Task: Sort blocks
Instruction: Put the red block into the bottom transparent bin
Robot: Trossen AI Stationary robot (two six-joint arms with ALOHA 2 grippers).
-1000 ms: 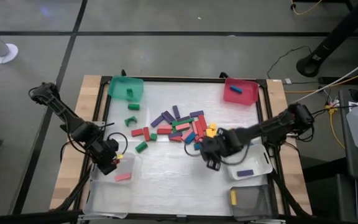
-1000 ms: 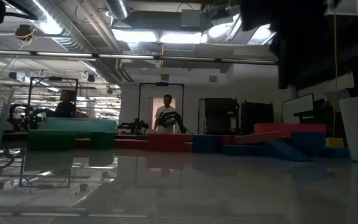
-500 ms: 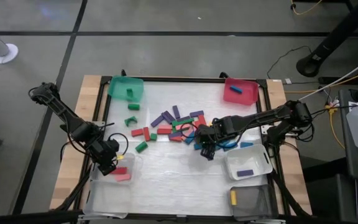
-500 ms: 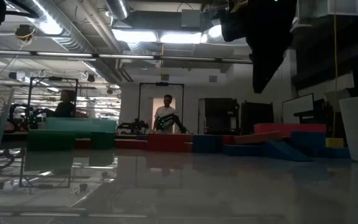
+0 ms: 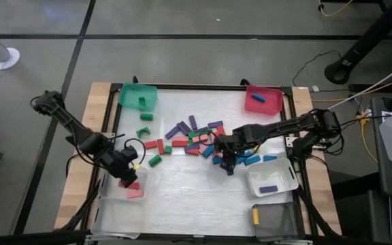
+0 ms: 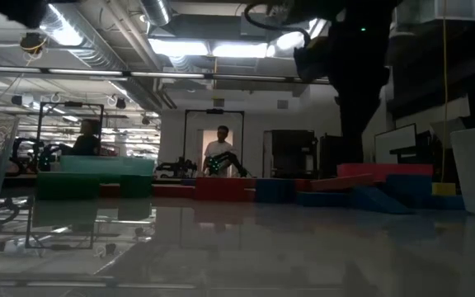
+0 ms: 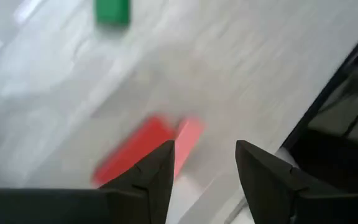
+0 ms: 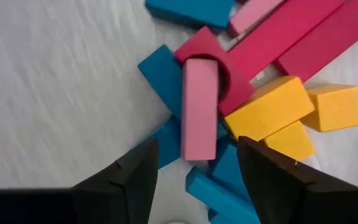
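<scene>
Overhead, the left gripper (image 5: pixel 126 178) hung over the clear bin (image 5: pixel 118 211) at the table's front left corner, its fingers (image 7: pixel 157 177) parted with nothing between them. Just beyond those fingers, in the left wrist view, a red block (image 7: pixel 132 158) and a pink block (image 7: pixel 186 143) lay side by side and touching, blurred; a green block (image 7: pixel 112 11) sat farther off, cut by the picture's edge.

The right gripper (image 5: pixel 226 162) reached over the middle of the white table (image 5: pixel 182 187), at the near edge of the main pile of blocks (image 5: pixel 196 138). Its fingers (image 8: pixel 129 180) stood apart and empty. Between them in the right wrist view lay a pink bar (image 8: pixel 199 107), resting on a red arch-shaped block (image 8: pixel 219 68) and blue blocks (image 8: pixel 163 74), with no finger touching it. Yellow blocks (image 8: pixel 291 109) lay just beside it.

Farther back stood a green bin (image 5: pixel 138 96) with a green piece in it and a red bin (image 5: pixel 263 99) with a blue one. A white bin (image 5: pixel 272 178) near the right arm held a purple block (image 5: pixel 269 188); a grey bin (image 5: pixel 275 219) at the front held a yellow one.

From table height the blocks showed only as a low dim row, and the arm above them was a dark shape.
</scene>
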